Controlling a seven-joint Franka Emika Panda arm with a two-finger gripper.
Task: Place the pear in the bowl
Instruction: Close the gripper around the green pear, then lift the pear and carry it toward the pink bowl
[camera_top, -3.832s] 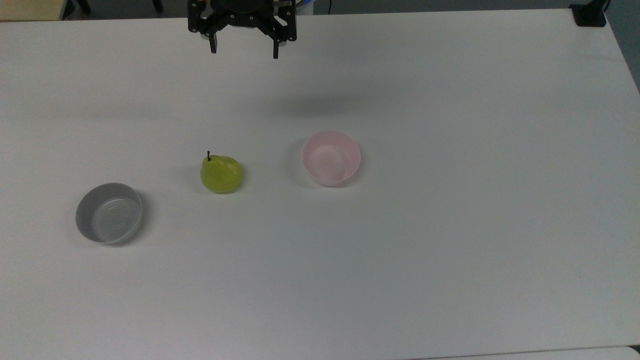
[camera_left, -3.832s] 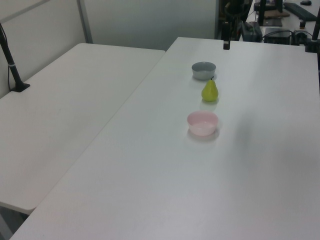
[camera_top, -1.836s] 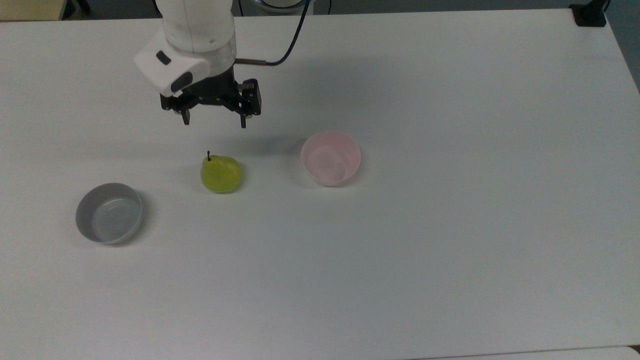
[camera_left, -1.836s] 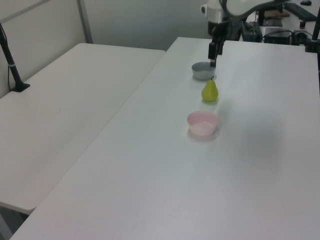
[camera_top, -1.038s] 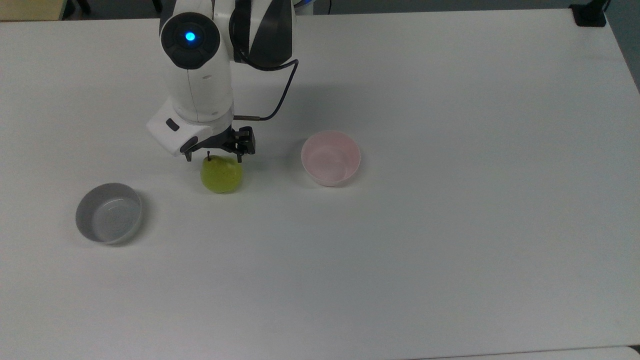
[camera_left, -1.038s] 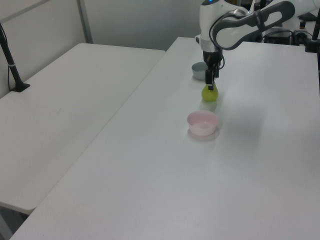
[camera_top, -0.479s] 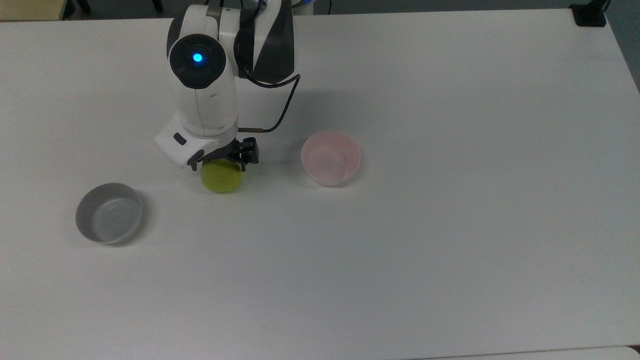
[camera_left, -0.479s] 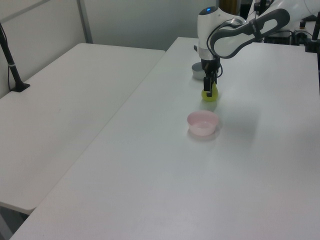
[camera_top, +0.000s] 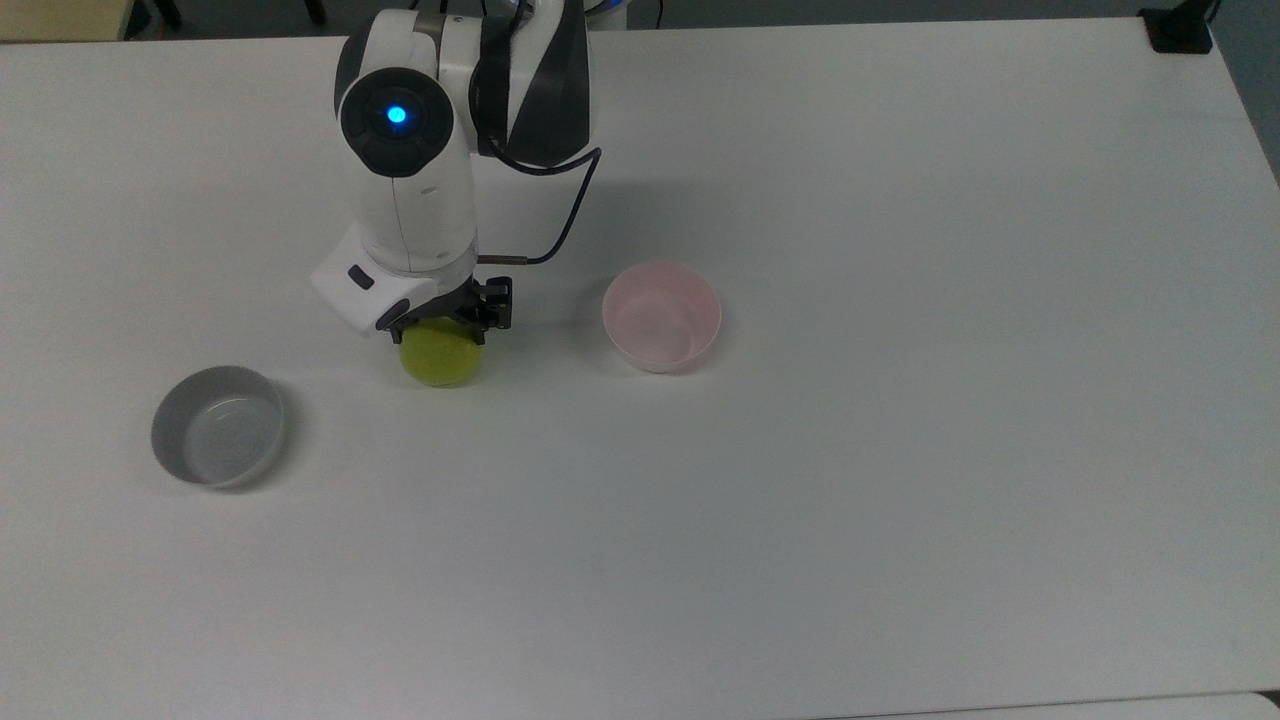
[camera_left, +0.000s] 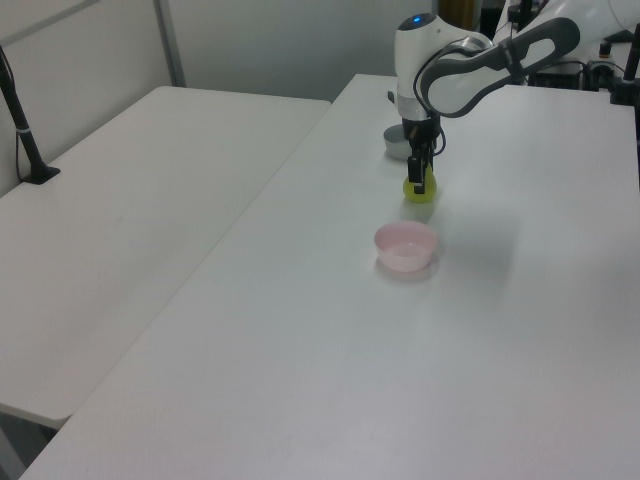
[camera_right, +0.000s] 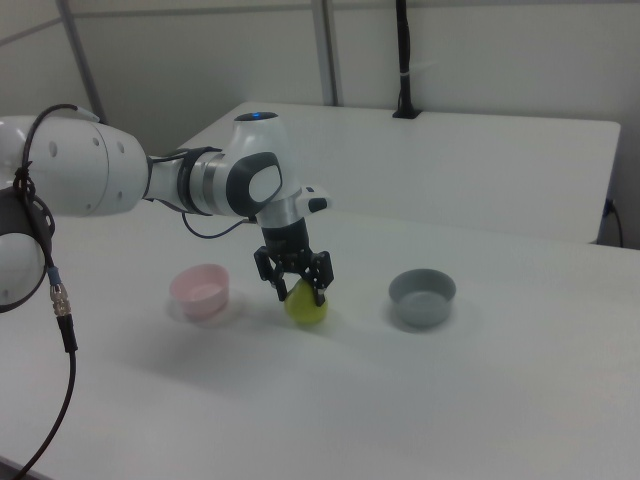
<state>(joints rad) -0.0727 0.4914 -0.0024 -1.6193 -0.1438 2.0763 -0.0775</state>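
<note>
The yellow-green pear (camera_top: 441, 364) (camera_left: 423, 193) (camera_right: 307, 311) rests on the white table (camera_top: 900, 450), its top and stem hidden under my hand. My gripper (camera_top: 440, 328) (camera_right: 300, 295) has come down over the pear, one dark finger on each side of its upper body, still spread wide. Whether the pads touch the fruit I cannot tell. The pale pink bowl (camera_top: 661, 316) (camera_left: 405, 246) (camera_right: 201, 290) stands empty a short way off, at the top view's right of the pear.
A grey bowl (camera_top: 217, 426) (camera_right: 422, 296) sits empty at the top view's left of the pear. A second white table (camera_left: 120, 220) adjoins at the left view's left. A dark post (camera_left: 20, 120) is clamped to that table.
The arm came from the table's far edge down over the pear. In the last half second it held still around the fruit. Pear and bowls have not moved.
</note>
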